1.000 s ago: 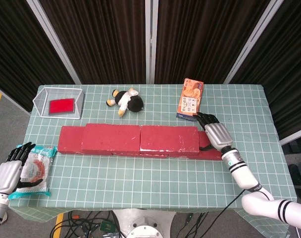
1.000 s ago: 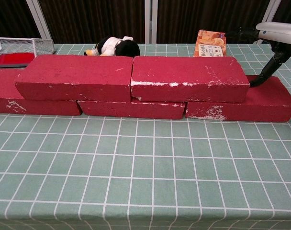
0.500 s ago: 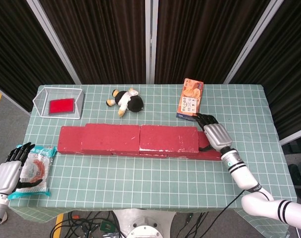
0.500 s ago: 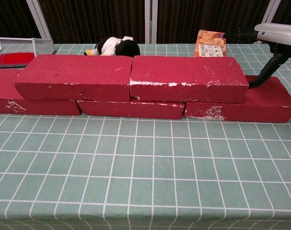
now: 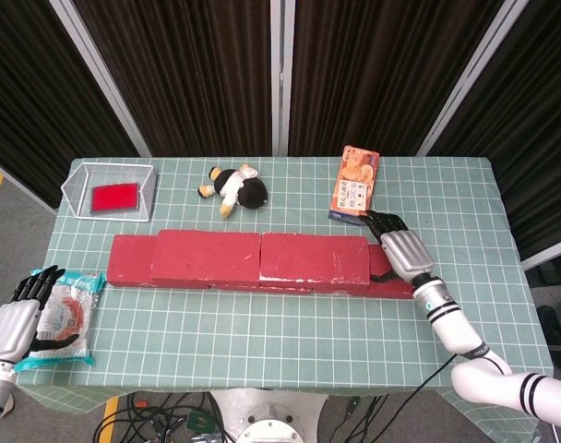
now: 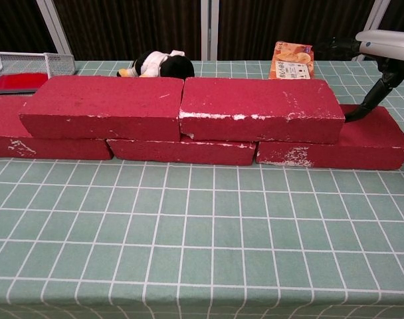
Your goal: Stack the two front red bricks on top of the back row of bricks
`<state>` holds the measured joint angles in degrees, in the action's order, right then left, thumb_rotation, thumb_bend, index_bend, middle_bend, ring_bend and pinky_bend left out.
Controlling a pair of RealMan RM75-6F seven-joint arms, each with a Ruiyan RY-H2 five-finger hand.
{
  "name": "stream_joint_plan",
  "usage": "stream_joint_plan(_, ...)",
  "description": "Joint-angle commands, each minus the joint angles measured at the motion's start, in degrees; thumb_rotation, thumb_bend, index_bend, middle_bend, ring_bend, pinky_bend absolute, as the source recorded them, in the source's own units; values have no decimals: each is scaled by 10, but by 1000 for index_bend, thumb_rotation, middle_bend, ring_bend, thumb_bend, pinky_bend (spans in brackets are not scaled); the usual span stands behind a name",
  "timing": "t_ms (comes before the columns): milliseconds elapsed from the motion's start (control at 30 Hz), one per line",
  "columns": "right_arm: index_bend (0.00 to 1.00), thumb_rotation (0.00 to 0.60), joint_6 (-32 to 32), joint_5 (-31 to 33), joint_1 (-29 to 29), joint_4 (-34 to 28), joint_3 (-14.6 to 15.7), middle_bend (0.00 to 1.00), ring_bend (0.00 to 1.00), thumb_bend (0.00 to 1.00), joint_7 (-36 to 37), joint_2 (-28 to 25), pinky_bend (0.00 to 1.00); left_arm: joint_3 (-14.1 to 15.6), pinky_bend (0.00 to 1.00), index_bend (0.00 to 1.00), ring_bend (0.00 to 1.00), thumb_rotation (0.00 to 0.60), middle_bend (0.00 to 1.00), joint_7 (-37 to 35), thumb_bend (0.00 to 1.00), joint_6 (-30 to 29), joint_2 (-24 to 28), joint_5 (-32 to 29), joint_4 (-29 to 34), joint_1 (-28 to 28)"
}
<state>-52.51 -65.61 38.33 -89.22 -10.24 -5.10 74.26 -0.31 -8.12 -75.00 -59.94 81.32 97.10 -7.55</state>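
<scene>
Two red bricks lie end to end on top of a lower row of red bricks: the left one (image 5: 207,256) (image 6: 102,106) and the right one (image 5: 315,256) (image 6: 258,106). The lower row (image 5: 128,260) (image 6: 368,143) sticks out at both ends. My right hand (image 5: 401,245) (image 6: 386,45) hovers over the row's right end, fingers stretched out, holding nothing. Its thumb (image 6: 369,103) reaches down to the lower brick, right at the end face of the upper right brick. My left hand (image 5: 17,318) hovers at the table's front left, beside a snack packet (image 5: 68,314).
A wire basket (image 5: 110,189) (image 6: 29,65) with a red pad stands at the back left. A penguin plush (image 5: 234,187) (image 6: 159,65) and an orange snack box (image 5: 354,185) (image 6: 292,61) lie behind the bricks.
The upper right brick has slid slightly left, still against the upper left brick. My right hand stays at its end. The left hand has not moved.
</scene>
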Motion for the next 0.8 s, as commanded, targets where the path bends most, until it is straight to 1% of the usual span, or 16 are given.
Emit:
stream_joint_plan(33, 0, 600, -12, -6, -9, -13, 0, 0, 0, 0, 4, -17, 0, -1, 0, 24, 0, 600, 0, -1, 2, -2, 1, 0, 1, 0)
stream_joint_plan(167, 0, 600, -36, -23, -33, -44, 8, 0, 0, 0, 8, -60, 0, -4, 0, 24, 0, 600, 0, -4, 2, -13, 3, 5, 2, 3)
stream_joint_plan(267, 0, 600, -74, -56, -64, -75, 27, 0, 0, 0, 2, -102, 0, -6, 0, 24, 0, 600, 0, -2, 2, -25, 2, 11, 1, 6)
stream_joint_plan(300, 0, 600, -91, -69, -79, -88, 37, 0, 0, 0, -6, -120, 0, -7, 0, 23, 0, 600, 0, -2, 2, -31, 1, 14, 1, 7)
stream_joint_plan(433, 0, 600, -148, -95, -131, -125, 68, 0, 0, 0, -33, -168, 0, -8, 0, 24, 0, 600, 0, 15, 8, -53, -5, 25, -1, 13)
stream_joint_plan(567, 0, 600, -201, -119, -181, -132, 94, 0, 0, 0, -30, -185, 0, -8, 0, 24, 0, 600, 0, 37, 9, -82, -18, 38, -7, 23)
stream_joint_plan(700, 0, 600, -236, -145, -222, -116, 117, 0, 0, 0, -2, -187, 0, -1, 0, 24, 0, 600, 0, 48, 9, -97, -19, 49, -6, 33)
stream_joint_plan(800, 0, 600, -258, -158, -245, -97, 125, 0, 0, 0, 15, -180, 0, 3, 0, 24, 0, 600, 0, 59, 10, -108, -18, 53, -4, 41)
